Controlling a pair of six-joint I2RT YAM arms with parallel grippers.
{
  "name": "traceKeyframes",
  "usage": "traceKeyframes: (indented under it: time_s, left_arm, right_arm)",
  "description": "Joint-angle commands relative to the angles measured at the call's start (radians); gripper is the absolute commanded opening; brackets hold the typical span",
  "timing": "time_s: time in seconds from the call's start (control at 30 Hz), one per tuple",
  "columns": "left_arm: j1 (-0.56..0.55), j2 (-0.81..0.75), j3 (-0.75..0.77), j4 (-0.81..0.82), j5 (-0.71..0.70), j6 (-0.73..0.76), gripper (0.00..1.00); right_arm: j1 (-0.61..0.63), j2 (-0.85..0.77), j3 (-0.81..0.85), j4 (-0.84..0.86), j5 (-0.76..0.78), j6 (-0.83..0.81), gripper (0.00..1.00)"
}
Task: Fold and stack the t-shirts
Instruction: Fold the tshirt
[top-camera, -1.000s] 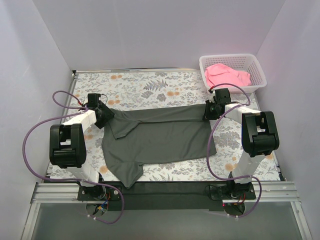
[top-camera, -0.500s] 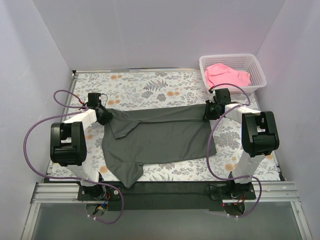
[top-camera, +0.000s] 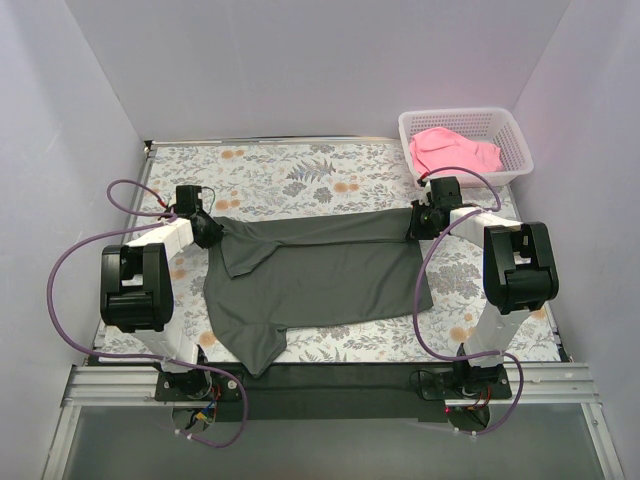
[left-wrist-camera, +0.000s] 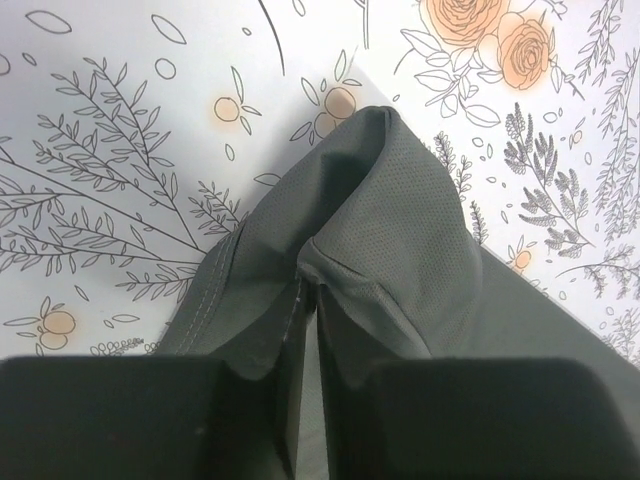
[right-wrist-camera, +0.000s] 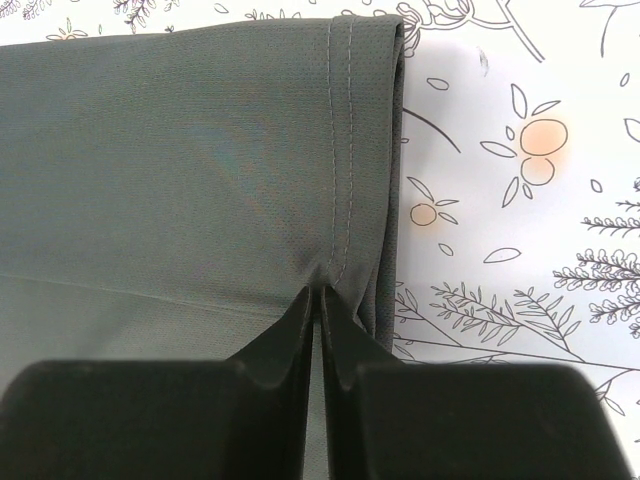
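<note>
Left hand (left-wrist-camera: 308, 290) has just clenched the dark grey t-shirt (top-camera: 320, 270), flat on the desk (top-camera: 290, 175), at the corner farthest from the white mesh basket (top-camera: 510, 125); right hand (right-wrist-camera: 318, 295) grips the nearest hem, seemingly ready to fold.

Count, this moment.
T-shirts: 2, namely grey shirt (top-camera: 320, 270) and pink shirt (top-camera: 455, 150).
Basket (top-camera: 512, 140): 1.
Arms: 2, namely left arm (top-camera: 135, 290) and right arm (top-camera: 518, 265).
Table (top-camera: 300, 170): 1.

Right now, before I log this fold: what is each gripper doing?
Left gripper: shut on the grey t-shirt.
Right gripper: shut on the grey t-shirt.
</note>
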Motion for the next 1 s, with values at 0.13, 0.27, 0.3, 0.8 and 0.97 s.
traceKeyframes:
  time_s: [0.13,0.27,0.3,0.8,0.97]
  left_arm:
    - [0.005,-0.002,-0.006,0.004,0.001,0.011,0.0]
    - [0.006,-0.06,0.014,-0.089,-0.04,-0.039,0.0]
    - [0.005,-0.076,0.02,-0.112,-0.057,-0.055,0.0]
    - [0.006,-0.223,-0.195,-0.18,-0.039,-0.257,0.0]
    - [0.005,-0.218,-0.233,-0.142,-0.027,-0.297,0.1]
  right_arm:
    - [-0.006,0.002,-0.018,0.014,0.034,-0.006,0.1]
    - [-0.006,0.002,-0.02,0.014,0.045,-0.005,0.1]
    - [-0.006,0.002,-0.02,0.014,0.046,-0.005,0.1]
    - [-0.009,0.002,-0.022,0.012,0.054,0.0,0.09]
    - [-0.01,-0.006,-0.018,0.014,0.058,-0.003,0.09]
